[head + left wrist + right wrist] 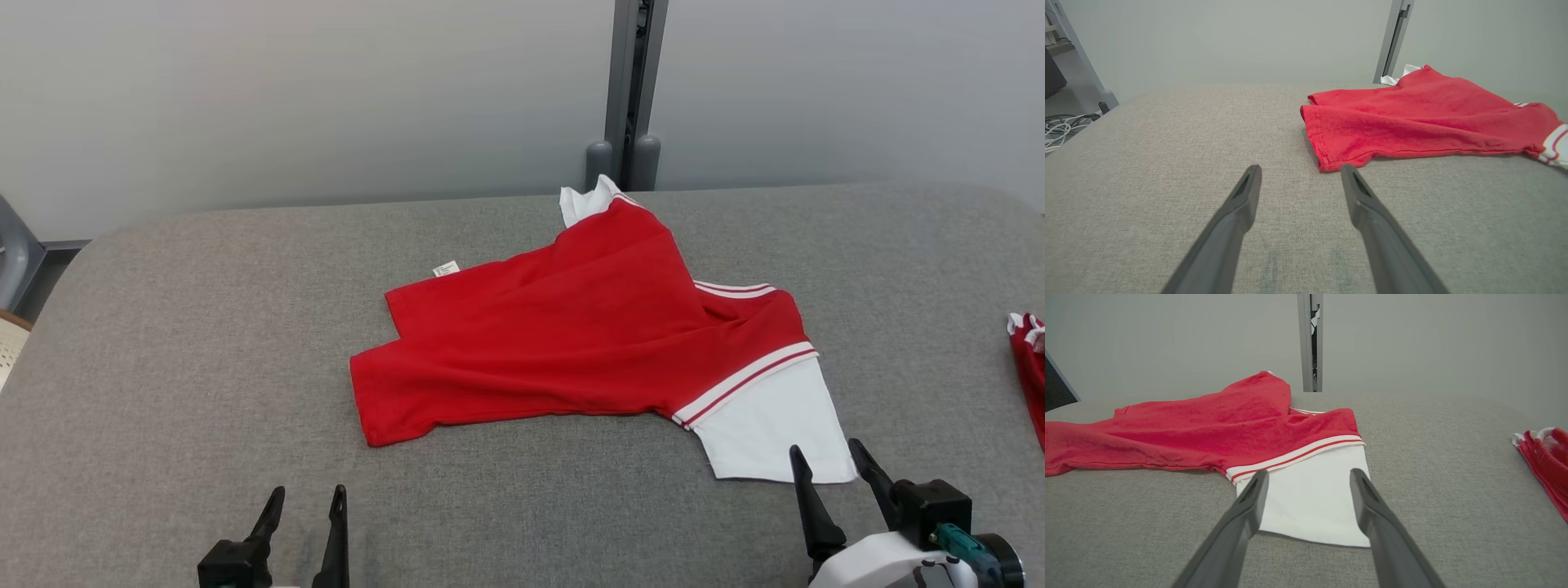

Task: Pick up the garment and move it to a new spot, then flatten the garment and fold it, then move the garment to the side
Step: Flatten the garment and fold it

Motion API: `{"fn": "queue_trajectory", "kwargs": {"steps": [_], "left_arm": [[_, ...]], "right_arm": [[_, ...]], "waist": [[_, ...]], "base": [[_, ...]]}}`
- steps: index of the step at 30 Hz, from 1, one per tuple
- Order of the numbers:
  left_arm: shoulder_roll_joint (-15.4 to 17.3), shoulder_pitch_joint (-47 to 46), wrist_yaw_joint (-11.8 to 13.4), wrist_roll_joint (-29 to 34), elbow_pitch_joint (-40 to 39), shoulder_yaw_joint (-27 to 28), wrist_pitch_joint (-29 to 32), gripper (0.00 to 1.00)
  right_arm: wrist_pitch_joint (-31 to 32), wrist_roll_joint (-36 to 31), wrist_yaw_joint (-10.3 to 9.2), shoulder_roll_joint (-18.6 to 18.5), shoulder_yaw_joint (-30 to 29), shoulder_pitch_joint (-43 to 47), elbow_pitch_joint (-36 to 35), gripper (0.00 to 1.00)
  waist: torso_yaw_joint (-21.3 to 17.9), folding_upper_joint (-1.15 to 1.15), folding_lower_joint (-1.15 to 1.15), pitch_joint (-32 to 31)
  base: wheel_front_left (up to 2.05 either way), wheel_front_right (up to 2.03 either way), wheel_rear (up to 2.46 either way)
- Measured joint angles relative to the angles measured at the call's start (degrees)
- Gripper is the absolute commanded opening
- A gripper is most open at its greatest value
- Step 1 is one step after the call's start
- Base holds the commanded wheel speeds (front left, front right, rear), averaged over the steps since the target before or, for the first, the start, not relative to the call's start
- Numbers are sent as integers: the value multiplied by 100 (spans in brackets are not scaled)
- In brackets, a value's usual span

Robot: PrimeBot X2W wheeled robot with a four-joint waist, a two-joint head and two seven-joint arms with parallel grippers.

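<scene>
A red-and-white T-shirt (588,327) lies rumpled mid-way across the grey counter (163,367), probably light and limp, best pinched at its near hem and white sleeve (775,425); the left claw (309,490) and right claw (823,446) hover near it, wide open and empty.

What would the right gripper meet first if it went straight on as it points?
Probably the white sleeve of the garment, just ahead of the right gripper; its height above the cloth is unclear.

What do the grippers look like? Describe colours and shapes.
Left gripper: two long, tapering dark fingers on a black block. Right gripper: the same fingers and black block, joined to a rounded white wrist shell with a small teal fitting.
</scene>
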Motion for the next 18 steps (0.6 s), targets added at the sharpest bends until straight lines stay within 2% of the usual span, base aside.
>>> {"fn": "queue_trajectory", "kwargs": {"steps": [18], "left_arm": [[0, -1227, -156, -570, 600, -200, 1, 100]], "right_arm": [[0, -237, 0, 2, -316, -608, 87, 100]], "waist": [[-258, 0, 0, 1210]], "base": [[0, 0, 0]]}}
